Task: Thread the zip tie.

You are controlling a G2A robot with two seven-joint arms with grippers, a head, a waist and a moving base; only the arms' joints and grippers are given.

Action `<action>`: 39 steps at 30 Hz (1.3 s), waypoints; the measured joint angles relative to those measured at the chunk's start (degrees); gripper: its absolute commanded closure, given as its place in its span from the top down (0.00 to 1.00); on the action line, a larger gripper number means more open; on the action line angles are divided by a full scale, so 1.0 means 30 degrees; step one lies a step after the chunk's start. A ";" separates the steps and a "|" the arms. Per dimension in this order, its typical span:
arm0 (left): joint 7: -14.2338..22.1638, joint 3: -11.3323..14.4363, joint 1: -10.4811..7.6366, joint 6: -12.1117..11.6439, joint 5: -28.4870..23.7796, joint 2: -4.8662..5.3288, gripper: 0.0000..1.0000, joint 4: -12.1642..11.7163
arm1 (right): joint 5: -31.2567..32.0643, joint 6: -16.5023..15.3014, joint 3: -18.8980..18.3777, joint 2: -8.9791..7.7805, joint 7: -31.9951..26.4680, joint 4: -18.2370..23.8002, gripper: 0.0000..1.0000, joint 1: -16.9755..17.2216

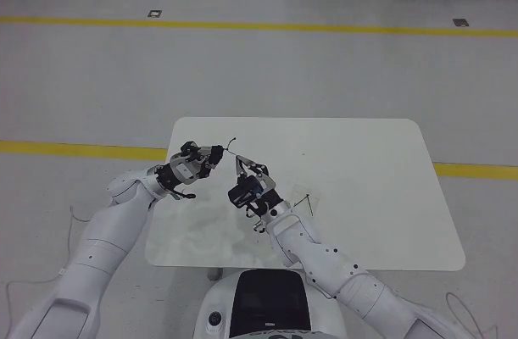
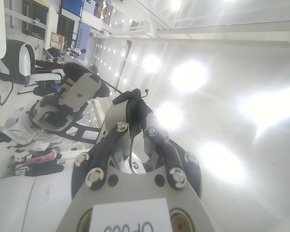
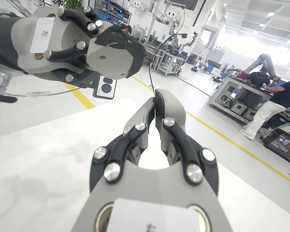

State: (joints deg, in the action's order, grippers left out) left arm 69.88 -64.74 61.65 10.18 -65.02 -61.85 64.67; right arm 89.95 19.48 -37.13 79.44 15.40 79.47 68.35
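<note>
So we've got both claws hanging above the table (image 1: 369, 169), over its far-left part, not far in from the left edge. The right gripper (image 3: 155, 98) is pressed together on one end of the zip tie (image 3: 150, 74). The left gripper (image 2: 136, 100) pinches the other end just beside it, with the thin black strap strung between them. There's loads of bare tabletop toward the far and right edges. A small clear thing (image 1: 307, 199) lies nearer the table's middle, and we can't tell what it is. The strap's gripped parts are buried between the pads, and the head is hard to make out.
</note>
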 measured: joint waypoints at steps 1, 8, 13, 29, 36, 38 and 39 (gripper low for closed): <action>0.0000 0.0000 0.0000 0.0000 0.0000 0.0000 0.00 0.0000 | 0.0000 0.0000 -0.0004 0.0005 -0.0023 -0.0018 0.00 0.0001; 0.0000 0.0000 0.0000 0.0000 0.0000 0.0000 0.00 0.0000 | 0.0000 0.0000 -0.0003 0.0040 -0.0175 -0.0142 0.00 -0.0003; 0.0000 0.0000 0.0000 0.0000 0.0000 0.0000 0.00 0.0000 | 0.0000 0.0000 -0.0011 0.0071 -0.0222 -0.0232 0.00 0.0007; 0.0000 0.0000 0.0000 0.0000 0.0000 0.0000 0.00 0.0000 | 0.0000 0.0000 0.0061 0.0229 -0.0376 -0.0722 0.00 -0.0083; 0.0000 0.0000 0.0000 0.0000 0.0000 0.0000 0.00 0.0000 | 0.0000 0.0000 0.0167 0.0281 -0.0493 -0.0882 0.00 -0.0201; 0.0000 0.0000 0.0000 0.0000 0.0000 0.0000 0.00 0.0000 | 0.0000 0.0000 0.0184 0.0293 -0.0532 -0.0905 0.00 -0.0212; 0.0000 0.0000 0.0000 0.0000 0.0000 0.0000 0.00 0.0000 | 0.0000 0.0000 0.0187 0.0298 -0.0543 -0.0912 0.00 -0.0216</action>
State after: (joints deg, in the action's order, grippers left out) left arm 69.88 -64.74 61.65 10.18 -65.02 -61.85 64.67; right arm 89.95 19.48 -36.57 80.33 13.77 76.74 67.70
